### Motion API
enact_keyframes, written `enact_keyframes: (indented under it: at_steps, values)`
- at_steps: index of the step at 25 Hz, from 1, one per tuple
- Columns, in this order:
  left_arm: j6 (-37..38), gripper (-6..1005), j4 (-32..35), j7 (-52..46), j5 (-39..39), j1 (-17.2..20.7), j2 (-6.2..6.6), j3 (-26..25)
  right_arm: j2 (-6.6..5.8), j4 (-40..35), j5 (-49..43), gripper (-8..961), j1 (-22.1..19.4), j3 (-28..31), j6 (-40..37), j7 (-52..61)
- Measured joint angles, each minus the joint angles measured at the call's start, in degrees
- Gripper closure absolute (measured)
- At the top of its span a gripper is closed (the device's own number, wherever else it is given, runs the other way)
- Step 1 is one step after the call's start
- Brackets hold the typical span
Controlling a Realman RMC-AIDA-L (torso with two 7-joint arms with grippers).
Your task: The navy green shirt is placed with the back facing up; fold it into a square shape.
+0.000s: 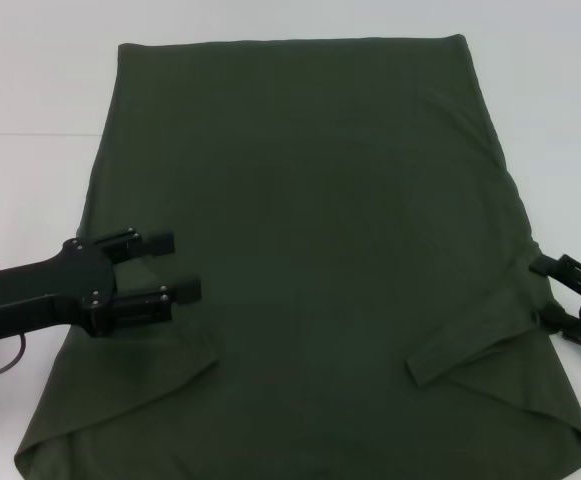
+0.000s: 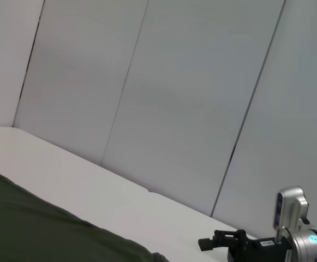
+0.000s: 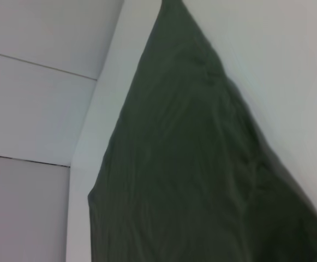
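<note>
The navy green shirt (image 1: 320,230) lies flat on the white table, its straight far edge at the top of the head view and both sleeves folded inward near the front. My left gripper (image 1: 186,266) hovers open over the shirt's left edge, with nothing between its fingers. At the shirt's right edge my right gripper (image 1: 538,293) stands open, both fingertips over the cloth's border. The left wrist view catches a corner of the shirt (image 2: 43,234) and the right gripper (image 2: 219,243) far off. The shirt, the table and the wall panels fill the right wrist view.
The white table (image 1: 40,90) runs beyond the shirt on the left, right and far sides. Pale wall panels (image 2: 191,98) stand behind the table. The shirt's front corners reach the picture's lower edge.
</note>
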Motion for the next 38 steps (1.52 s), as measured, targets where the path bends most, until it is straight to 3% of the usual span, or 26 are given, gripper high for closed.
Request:
enact_keyframes:
  at_steps: [22, 38]
  values:
    - [-0.2, 157, 0.0, -0.5, 0.0, -0.8, -0.09, 0.0, -0.11, 1.2, 0.0, 28, -2.8, -0.6, -8.5, 1.1]
    - [-0.8, 158, 0.0, -0.6, 0.0, -1.3, -0.18, 0.0, -0.40, 2.8, 0.0, 28, -2.6, -5.5, -9.0, 3.3]
